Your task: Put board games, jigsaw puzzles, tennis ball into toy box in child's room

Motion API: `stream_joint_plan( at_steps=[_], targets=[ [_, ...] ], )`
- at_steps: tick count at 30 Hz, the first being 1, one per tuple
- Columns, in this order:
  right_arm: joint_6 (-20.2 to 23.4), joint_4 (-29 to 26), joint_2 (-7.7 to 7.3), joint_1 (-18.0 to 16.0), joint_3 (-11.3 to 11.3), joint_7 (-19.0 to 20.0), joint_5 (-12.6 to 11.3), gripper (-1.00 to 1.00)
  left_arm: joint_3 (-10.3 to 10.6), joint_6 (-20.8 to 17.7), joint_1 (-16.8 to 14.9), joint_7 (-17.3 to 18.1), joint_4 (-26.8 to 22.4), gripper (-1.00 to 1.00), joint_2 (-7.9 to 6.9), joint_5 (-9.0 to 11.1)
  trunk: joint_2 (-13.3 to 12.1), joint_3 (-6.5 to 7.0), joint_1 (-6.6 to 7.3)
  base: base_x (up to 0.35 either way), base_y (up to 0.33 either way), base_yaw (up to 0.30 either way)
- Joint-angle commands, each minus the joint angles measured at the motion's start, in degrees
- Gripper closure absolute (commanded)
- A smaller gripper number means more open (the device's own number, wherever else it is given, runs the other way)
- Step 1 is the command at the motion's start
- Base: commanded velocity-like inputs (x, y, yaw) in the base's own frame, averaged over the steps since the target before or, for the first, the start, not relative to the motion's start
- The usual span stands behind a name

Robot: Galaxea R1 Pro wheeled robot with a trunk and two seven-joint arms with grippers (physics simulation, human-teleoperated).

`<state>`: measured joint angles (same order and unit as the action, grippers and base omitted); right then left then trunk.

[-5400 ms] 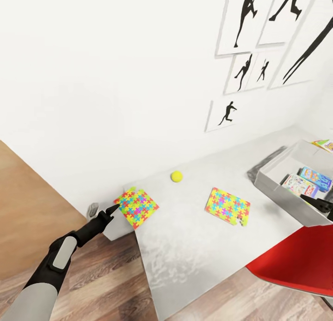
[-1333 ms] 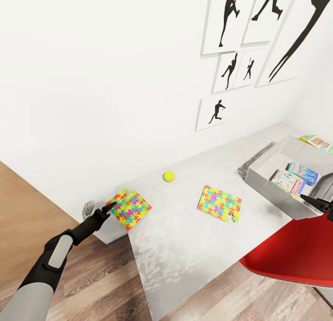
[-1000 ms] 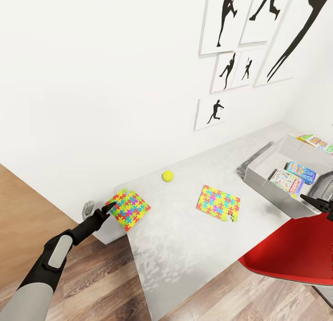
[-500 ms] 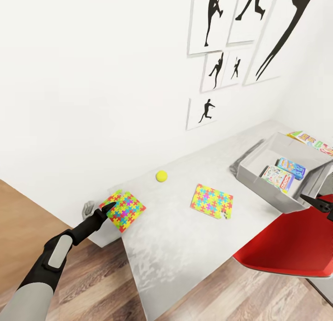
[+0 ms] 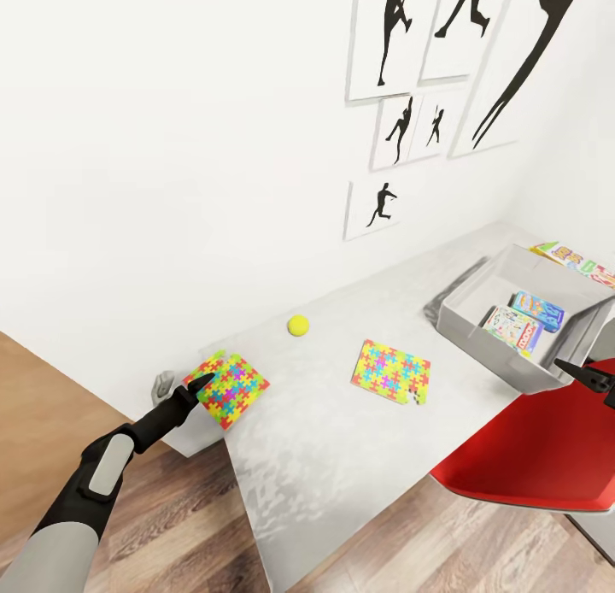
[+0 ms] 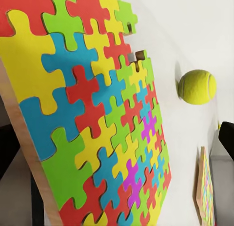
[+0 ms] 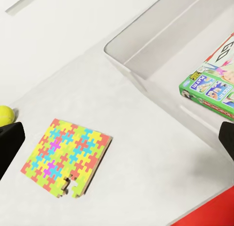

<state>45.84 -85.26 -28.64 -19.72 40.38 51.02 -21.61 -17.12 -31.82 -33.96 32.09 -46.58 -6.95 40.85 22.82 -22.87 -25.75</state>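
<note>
One jigsaw puzzle (image 5: 228, 389) lies at the left end of the table (image 5: 342, 443). My left gripper (image 5: 198, 384) is open at its near corner. In the left wrist view this puzzle (image 6: 92, 118) sits close up between the fingers (image 6: 226, 138) and covers one of them. The second puzzle (image 5: 391, 371) (image 7: 66, 157) lies mid-table. The tennis ball (image 5: 298, 325) (image 6: 197, 87) rests near the wall. The toy box (image 5: 478, 341) (image 7: 161, 35) holds the Monopoly game (image 5: 511, 328) (image 7: 212, 87) and a blue game (image 5: 538, 311). A third game (image 5: 574, 256) lies behind it. My right gripper (image 5: 585, 373) hangs open near the box.
A red chair (image 5: 530, 456) stands against the table's front edge below the toy box, under my right arm. Framed silhouette pictures (image 5: 401, 123) hang on the white wall. A small grey object (image 5: 161, 386) sits past the table's left end. Wood floor lies in front.
The whole view has swung, so the table's things sit further left in the picture. My left gripper's tips reach slightly further over the puzzle's corner. In the last half second nothing has moved.
</note>
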Motion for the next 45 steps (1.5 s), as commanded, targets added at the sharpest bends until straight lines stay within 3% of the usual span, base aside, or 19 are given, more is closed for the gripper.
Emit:
stream_joint_plan(
  at_steps=[1, 15, 16, 45],
  targets=[
    [0.3, 0.0, -0.01, -0.05, 0.05, 0.13, -0.1, -1.0, -0.13, -0.44, -0.04, 0.07, 0.0, -1.0, 0.01, 0.28, 0.1, -0.09, -0.03, 0.0, 0.0, -0.002],
    [0.3, 0.0, -0.01, -0.05, 0.05, 0.13, -0.1, -1.0, -0.12, -0.44, -0.04, 0.07, 0.0, -1.0, 0.01, 0.28, 0.1, -0.09, -0.03, 0.0, 0.0, 0.0],
    [0.3, 0.0, -0.01, -0.05, 0.05, 0.13, -0.1, -1.0, -0.11, -0.44, -0.04, 0.07, 0.0, 1.0, 0.01, 0.28, 0.1, -0.09, -0.03, 0.0, 0.0, 0.0],
    [0.3, 0.0, -0.01, -0.05, 0.07, 1.31, -0.1, -1.0, -0.11, -0.44, -0.04, 0.07, -0.07, 1.0, 0.01, 0.28, 0.1, -0.09, -0.03, 0.0, 0.0, 0.0]
  ],
)
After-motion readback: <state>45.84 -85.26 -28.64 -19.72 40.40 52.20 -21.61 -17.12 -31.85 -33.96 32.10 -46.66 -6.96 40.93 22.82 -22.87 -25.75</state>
